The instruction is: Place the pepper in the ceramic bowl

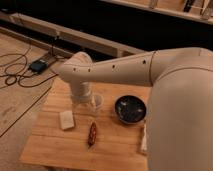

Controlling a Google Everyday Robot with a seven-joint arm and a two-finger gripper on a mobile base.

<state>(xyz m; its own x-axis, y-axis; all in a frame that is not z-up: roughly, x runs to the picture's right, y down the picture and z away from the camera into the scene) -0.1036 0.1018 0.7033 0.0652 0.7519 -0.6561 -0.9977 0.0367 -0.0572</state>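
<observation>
Pepper lies flat on the wooden table, near the front edge, touching nothing. Behind it and to the right sits the ceramic bowl, dark and glossy, well apart from the pepper. The arm reaches across from the right and bends down at the wrist, so the gripper hangs low over the table just beside a translucent cup; whether it is apart or together cannot be told. A pale block rests left of the pepper
</observation>
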